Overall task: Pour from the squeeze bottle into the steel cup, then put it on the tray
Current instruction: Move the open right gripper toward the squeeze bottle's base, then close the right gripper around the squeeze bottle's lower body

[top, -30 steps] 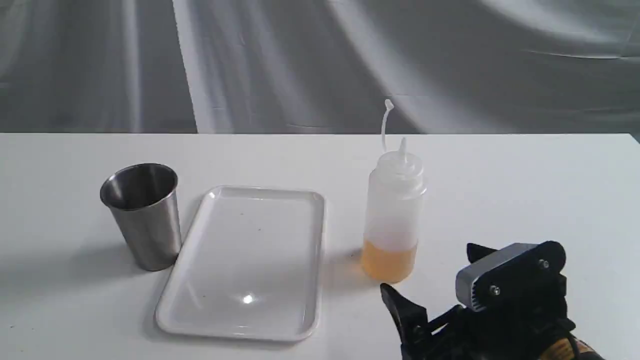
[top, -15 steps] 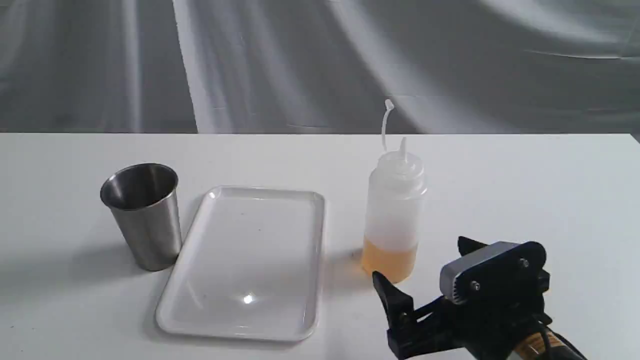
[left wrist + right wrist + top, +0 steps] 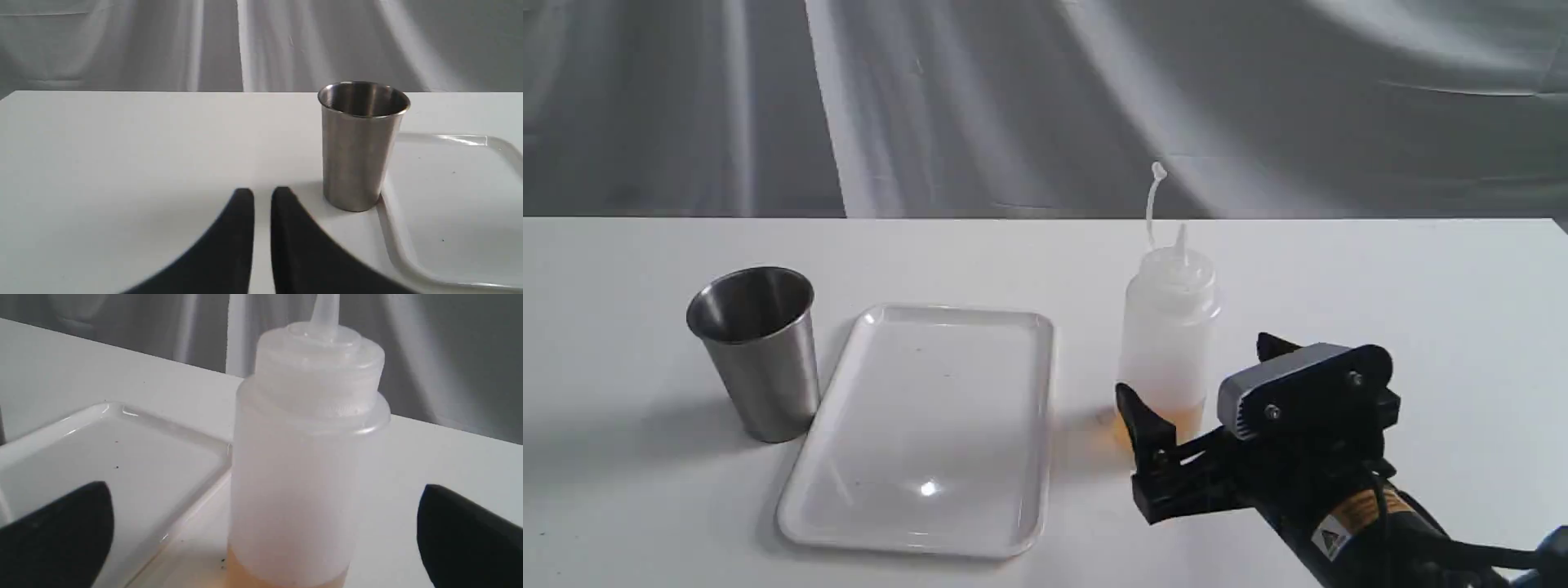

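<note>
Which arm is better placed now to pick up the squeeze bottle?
Right: the right hand, open, faces the squeeze bottle, fingers spread to either side. The left hand, closed, is by the steel cup.

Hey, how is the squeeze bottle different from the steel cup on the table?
The squeeze bottle is translucent plastic with amber liquid at its bottom; the steel cup is opaque brushed metal. The bottle is taller, ending in a pointed nozzle; the cup is shorter, with a wide open mouth. The bottle stands right of the tray, the cup left. Both are upright on the table.
</note>
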Controlling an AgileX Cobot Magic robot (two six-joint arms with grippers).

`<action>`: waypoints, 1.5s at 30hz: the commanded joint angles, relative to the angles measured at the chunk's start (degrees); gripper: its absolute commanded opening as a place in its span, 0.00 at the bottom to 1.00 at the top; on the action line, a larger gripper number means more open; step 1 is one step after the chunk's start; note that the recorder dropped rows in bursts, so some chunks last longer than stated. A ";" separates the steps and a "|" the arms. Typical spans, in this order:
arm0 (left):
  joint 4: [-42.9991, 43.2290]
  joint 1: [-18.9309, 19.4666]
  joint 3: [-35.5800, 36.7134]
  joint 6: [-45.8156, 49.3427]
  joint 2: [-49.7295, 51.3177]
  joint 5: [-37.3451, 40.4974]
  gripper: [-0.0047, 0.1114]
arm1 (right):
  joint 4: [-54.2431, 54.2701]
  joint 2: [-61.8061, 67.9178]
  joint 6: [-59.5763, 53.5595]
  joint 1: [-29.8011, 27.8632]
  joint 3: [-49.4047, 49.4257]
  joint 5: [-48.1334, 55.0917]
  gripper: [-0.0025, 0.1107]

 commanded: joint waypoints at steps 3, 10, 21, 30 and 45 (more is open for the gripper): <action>-0.28 -0.27 0.25 -0.28 -0.15 -0.41 0.11 | 1.08 0.82 -1.29 -0.11 -2.01 1.98 0.95; -0.28 -0.27 0.25 -0.28 -0.15 -0.41 0.11 | 0.48 6.68 -1.29 -0.11 -3.39 0.22 0.95; -0.28 -0.27 0.25 -0.03 -0.15 -0.41 0.11 | 0.74 10.22 -1.29 -0.11 -7.09 -0.84 0.95; -0.28 -0.27 0.25 -0.30 -0.15 -0.41 0.11 | 0.07 10.75 0.75 -2.72 -7.43 -2.35 0.95; -0.28 -0.27 0.25 -0.08 -0.15 -0.41 0.11 | 0.66 14.72 -0.09 -2.79 -12.30 -1.37 0.95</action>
